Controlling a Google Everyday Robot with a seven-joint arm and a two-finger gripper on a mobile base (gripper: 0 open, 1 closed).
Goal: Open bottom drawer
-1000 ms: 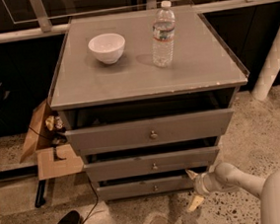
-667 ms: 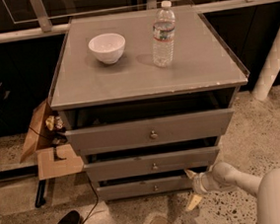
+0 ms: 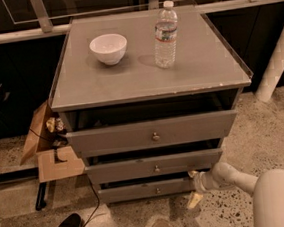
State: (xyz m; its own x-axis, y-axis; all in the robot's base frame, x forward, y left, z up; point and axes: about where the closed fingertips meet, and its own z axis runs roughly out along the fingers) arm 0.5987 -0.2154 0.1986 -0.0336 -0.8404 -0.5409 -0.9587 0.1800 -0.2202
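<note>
The bottom drawer (image 3: 134, 191) is the lowest of three in the table (image 3: 204, 79), right above the floor, with a dark gap showing above its front. The gripper (image 3: 193, 187) sits at the drawer's right end with its fingers spread wide, one above the other, and isn't gripping anything. On top are a white bowl (image 3: 108, 48) and a water bottle (image 3: 165, 35).
</note>
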